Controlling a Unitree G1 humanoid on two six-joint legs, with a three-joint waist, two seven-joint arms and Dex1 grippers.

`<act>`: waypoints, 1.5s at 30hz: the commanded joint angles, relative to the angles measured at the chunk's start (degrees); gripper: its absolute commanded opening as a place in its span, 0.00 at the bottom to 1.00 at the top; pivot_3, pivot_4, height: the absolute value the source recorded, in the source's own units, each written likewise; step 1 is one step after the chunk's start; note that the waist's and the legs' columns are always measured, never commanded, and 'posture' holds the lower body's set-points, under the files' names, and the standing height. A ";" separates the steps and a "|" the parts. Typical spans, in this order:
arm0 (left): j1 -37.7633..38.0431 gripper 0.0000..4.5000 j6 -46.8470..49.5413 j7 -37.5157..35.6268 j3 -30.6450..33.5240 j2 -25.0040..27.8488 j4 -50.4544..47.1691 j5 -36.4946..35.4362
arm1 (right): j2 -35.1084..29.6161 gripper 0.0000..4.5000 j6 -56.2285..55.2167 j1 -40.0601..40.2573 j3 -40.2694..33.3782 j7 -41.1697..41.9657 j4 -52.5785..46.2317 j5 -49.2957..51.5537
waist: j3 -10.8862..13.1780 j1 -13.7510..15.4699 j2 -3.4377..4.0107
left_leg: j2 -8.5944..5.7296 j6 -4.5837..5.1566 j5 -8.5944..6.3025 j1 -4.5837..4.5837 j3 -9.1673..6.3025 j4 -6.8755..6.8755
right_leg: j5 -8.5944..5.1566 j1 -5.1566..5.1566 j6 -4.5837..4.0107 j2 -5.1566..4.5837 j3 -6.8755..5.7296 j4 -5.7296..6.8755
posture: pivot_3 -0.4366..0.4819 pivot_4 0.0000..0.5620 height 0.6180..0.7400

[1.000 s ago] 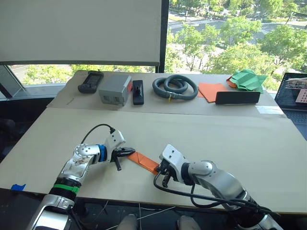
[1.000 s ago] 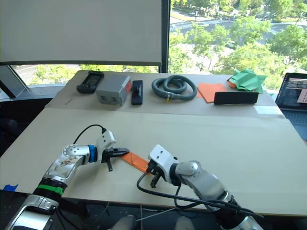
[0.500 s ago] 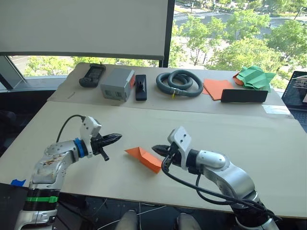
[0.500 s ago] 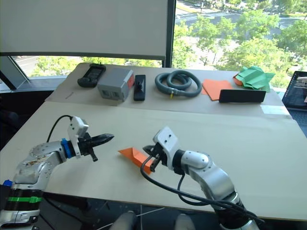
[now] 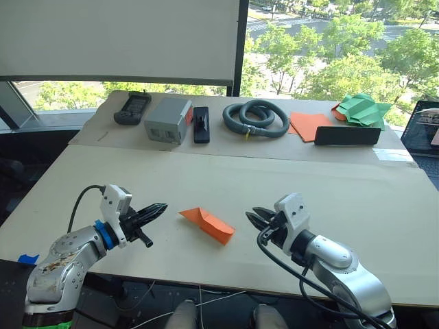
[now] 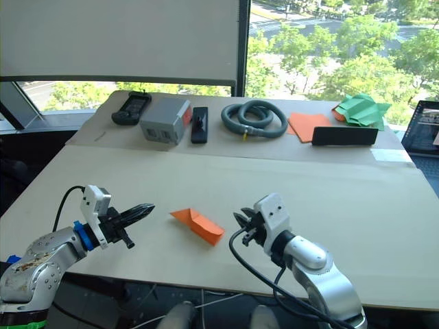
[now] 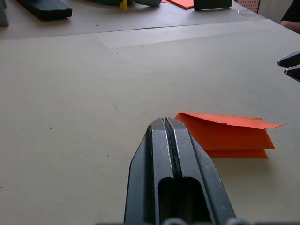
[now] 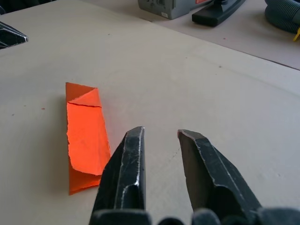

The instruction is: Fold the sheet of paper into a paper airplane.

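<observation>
Paper [image 5: 207, 223]: folded into a narrow strip, lying free between our grippers | left gripper [image 5: 159, 208]: fingers pressed together, empty | right gripper [image 5: 256, 217]: fingers spread, likely readying the next fold.

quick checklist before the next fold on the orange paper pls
1. Paper lies free on the table, neither claw touching: ok.
2. Left claw shut, short of the paper: ok for pressing, not ok for a grasp.
3. Right claw open, beside the paper's other end: ok.
4. Paper shape: a narrow folded strip with one pointed end, no wings or fin: not ok as a plane.
5. Folds lying flat: cannot tell.
6. Hose and green shapes lie at the far edge, away from the paper: ok.
</observation>
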 commanded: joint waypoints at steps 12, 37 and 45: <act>1.16 1.00 -1.44 -0.91 -1.48 1.13 -1.00 -0.55 | -5.31 1.00 -7.57 -7.04 12.38 10.76 -1.62 -3.61 | 0.00 0.11 0.00 | 0.01 0.03 0.02 0.01 0.08 0.03 | 0.24 0.07 -0.07 0.11 0.07 -0.15 | 0.48 0.27 0.69; 1.41 1.00 2.04 -1.80 -2.33 3.03 -3.76 -4.41 | -2.39 1.00 -5.77 -14.20 13.14 19.21 15.77 3.29 | -0.10 0.28 -0.18 | 0.05 0.04 0.03 0.09 0.06 0.08 | 0.35 0.14 -0.11 0.24 0.13 0.12 | 0.48 0.27 0.69; 0.09 1.00 2.57 -3.02 -3.07 3.54 -3.53 -4.75 | -1.38 1.00 -6.55 -16.17 10.18 17.61 18.66 2.30 | -0.12 0.20 -0.21 | 0.05 0.05 0.03 0.21 0.06 0.09 | 0.35 0.16 -0.11 0.24 0.15 0.34 | 0.48 0.27 0.69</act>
